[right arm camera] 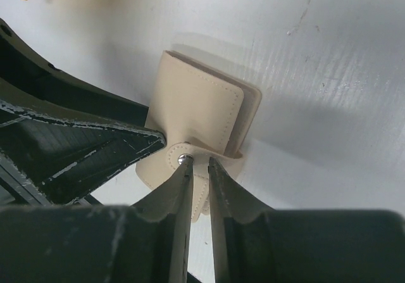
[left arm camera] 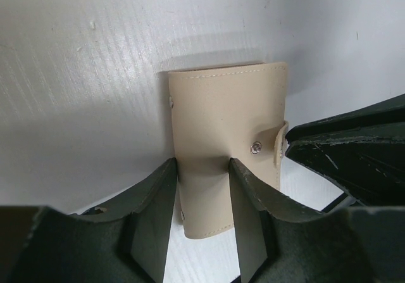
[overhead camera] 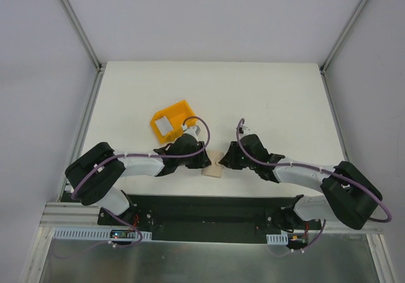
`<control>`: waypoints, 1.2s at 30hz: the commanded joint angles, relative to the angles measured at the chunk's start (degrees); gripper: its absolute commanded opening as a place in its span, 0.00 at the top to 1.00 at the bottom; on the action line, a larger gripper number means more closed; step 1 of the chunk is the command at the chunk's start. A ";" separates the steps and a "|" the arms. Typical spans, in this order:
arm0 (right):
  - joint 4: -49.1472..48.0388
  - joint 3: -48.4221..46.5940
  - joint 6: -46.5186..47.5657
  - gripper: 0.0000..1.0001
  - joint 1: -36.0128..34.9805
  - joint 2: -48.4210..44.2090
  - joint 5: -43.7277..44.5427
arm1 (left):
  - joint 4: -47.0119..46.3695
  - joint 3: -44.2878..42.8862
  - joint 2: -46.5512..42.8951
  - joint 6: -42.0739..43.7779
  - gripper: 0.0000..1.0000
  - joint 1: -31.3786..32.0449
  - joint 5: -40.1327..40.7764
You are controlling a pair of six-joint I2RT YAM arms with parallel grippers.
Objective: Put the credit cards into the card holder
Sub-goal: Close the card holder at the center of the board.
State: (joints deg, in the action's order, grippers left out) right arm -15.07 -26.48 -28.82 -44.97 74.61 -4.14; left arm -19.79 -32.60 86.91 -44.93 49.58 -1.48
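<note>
White table [overhead camera: 285, 106] holds beige card holder [left arm camera: 221, 118], right hand [right arm camera: 197, 166] pinching, left hand [left arm camera: 202, 164] touching.

No text, label, brand, number or sign can be read in any view. The card holder [left arm camera: 221, 137], in the centre of the left wrist view, shows plain beige faces. The credit cards [overhead camera: 164, 127] in the yellow bin [overhead camera: 176, 112], left of centre in the top view, are too small for any print to be told.
</note>
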 commanded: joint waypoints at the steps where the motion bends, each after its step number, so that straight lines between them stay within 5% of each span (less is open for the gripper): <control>1: -2.77 -2.44 1.22 0.82 0.23 1.50 -1.66 | 4.76 0.43 2.38 1.60 0.61 0.69 -0.19; 36: -1.80 -2.79 -1.59 0.82 -3.54 3.44 1.51 | 4.32 1.22 1.68 -0.60 0.61 0.87 -0.19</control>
State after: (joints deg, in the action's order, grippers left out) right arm -16.73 -27.11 -29.58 -47.86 77.52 -3.64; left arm -20.40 -32.64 87.26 -45.87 49.58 -1.52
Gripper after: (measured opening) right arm 0.173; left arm 0.386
